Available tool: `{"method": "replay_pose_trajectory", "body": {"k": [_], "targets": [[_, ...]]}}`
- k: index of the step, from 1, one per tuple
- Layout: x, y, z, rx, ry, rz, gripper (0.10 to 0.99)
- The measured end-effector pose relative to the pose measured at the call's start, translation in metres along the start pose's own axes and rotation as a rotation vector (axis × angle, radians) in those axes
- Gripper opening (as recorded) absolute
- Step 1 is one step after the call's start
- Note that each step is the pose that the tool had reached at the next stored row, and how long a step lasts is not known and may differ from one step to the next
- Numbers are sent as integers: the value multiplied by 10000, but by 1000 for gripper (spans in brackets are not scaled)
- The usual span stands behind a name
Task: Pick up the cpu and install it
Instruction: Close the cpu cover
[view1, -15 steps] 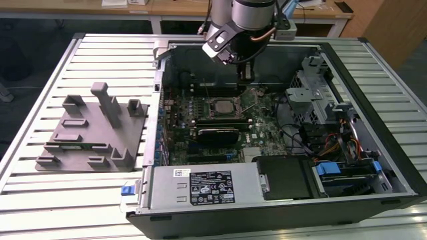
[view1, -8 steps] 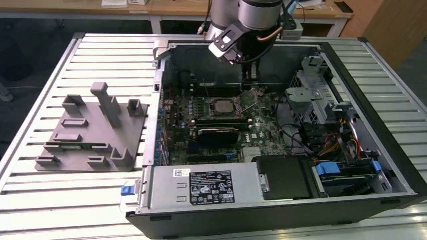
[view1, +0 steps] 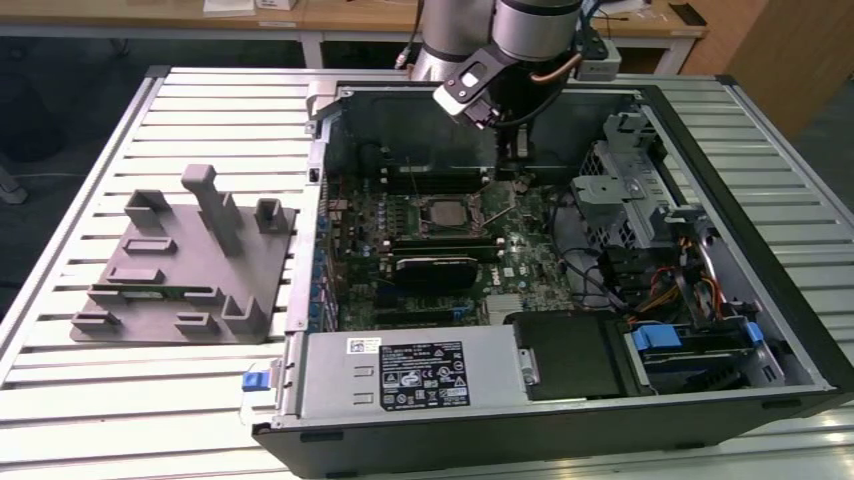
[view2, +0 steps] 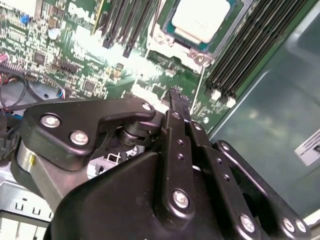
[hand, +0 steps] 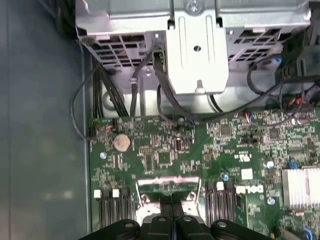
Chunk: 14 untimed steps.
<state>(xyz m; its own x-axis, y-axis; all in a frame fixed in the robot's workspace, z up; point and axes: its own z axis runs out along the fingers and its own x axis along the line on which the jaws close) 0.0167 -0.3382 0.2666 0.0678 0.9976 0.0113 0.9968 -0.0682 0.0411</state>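
Observation:
The cpu (view1: 445, 212) lies flat in the motherboard socket inside the open computer case, its silver top facing up. In the second wrist view the cpu (view2: 200, 20) shows pale and shiny inside the socket's metal frame. A thin socket lever (view2: 199, 86) stands raised beside it. My gripper (view1: 514, 172) hangs over the motherboard just to the exterior view's right of the socket, a little above the board. Its black fingers (hand: 172, 204) are pressed together with nothing between them. The fingertip (view2: 175, 96) ends near the lever, apart from the cpu.
A grey plastic fixture block (view1: 187, 265) sits on the slatted table at the exterior view's left of the case. The case holds memory slots (view2: 250, 55), a metal drive cage (hand: 197, 45), loose cables (hand: 100, 95), a power supply (view1: 400, 370) and a heatsink (hand: 302, 187).

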Motion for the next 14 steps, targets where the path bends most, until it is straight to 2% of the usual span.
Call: {"method": "replay_pose_trajectory", "body": {"k": [14], "targets": [[18,276,21,1,-1,0,106]]}}
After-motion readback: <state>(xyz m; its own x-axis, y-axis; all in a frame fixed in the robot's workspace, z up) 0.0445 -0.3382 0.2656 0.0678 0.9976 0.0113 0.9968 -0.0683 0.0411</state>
